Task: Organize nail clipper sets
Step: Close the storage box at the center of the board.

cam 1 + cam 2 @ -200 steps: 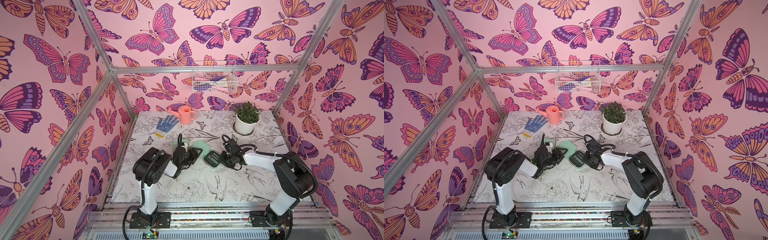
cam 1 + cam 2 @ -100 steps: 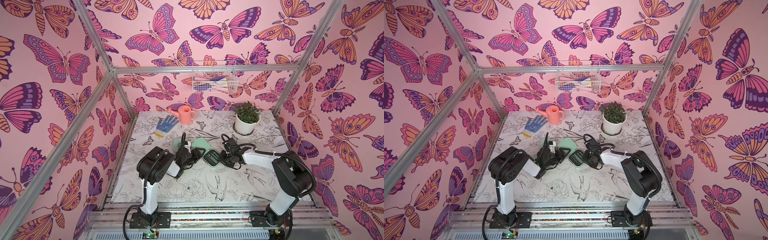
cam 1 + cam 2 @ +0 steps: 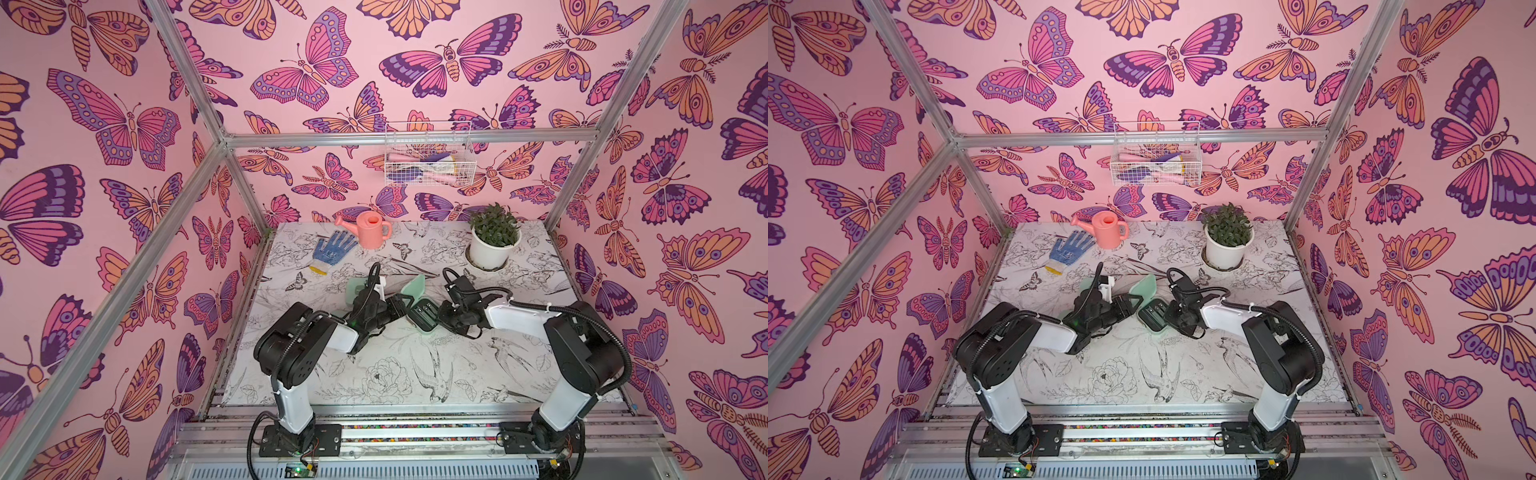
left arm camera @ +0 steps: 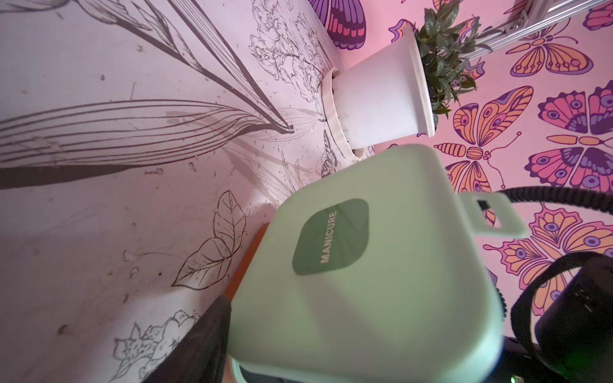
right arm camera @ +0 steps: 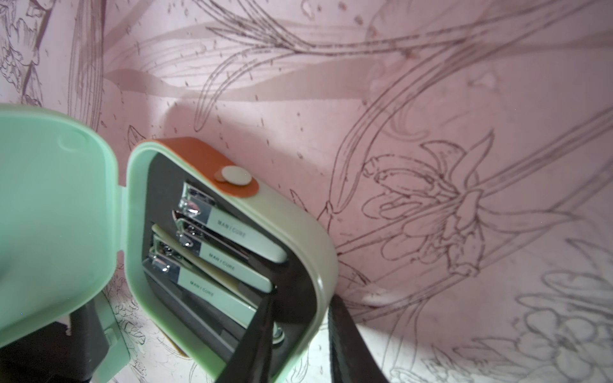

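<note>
Furthest left, a second case (image 3: 353,287) shows only as a mint sliver behind the left arm. The left gripper (image 3: 400,304) sits at the lid (image 4: 365,265) of the open case (image 5: 320,255), mid-table. The lid fills the wrist view and covers the fingertips, so I cannot tell whether they clamp it or only prop it. Three clippers (image 5: 232,238) lie in the black tray, the lowest partly hidden by the right gripper (image 5: 300,305), which pinches the case's wall. A second ago the lid lay flatter; now it stands tilted up. The right gripper's hold is unchanged.
</note>
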You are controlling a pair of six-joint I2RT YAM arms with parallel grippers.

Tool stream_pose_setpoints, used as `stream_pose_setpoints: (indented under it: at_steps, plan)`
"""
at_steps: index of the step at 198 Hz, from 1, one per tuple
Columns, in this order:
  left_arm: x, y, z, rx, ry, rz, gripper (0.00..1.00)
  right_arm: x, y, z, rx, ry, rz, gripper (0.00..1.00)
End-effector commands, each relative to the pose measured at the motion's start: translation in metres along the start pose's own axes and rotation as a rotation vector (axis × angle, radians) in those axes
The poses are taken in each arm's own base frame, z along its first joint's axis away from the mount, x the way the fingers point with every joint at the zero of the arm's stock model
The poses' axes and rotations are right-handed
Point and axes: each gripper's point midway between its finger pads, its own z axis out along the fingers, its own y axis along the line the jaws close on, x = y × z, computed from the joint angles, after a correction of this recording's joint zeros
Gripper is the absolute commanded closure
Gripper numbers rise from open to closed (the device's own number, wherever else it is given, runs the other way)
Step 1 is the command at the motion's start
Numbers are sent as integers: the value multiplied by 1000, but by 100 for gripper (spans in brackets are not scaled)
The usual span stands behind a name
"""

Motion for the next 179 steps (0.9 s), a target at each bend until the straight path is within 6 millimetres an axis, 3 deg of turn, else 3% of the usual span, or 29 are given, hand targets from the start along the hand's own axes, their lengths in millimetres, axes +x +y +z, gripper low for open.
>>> stream_pose_setpoints:
  at_steps: [1,43,110,179]
  plan:
    - [4,-21,0,31,25,83,38,19,-53,18,172,64,21,69]
    - [9,-42,-9,33,44,176,37,18,-53,17,172,62,25,69]
    - [19,-46,-14,26,84,212,32,20,-54,19,170,72,32,68]
    - [24,-73,-18,100,118,229,26,15,-57,10,172,54,39,66]
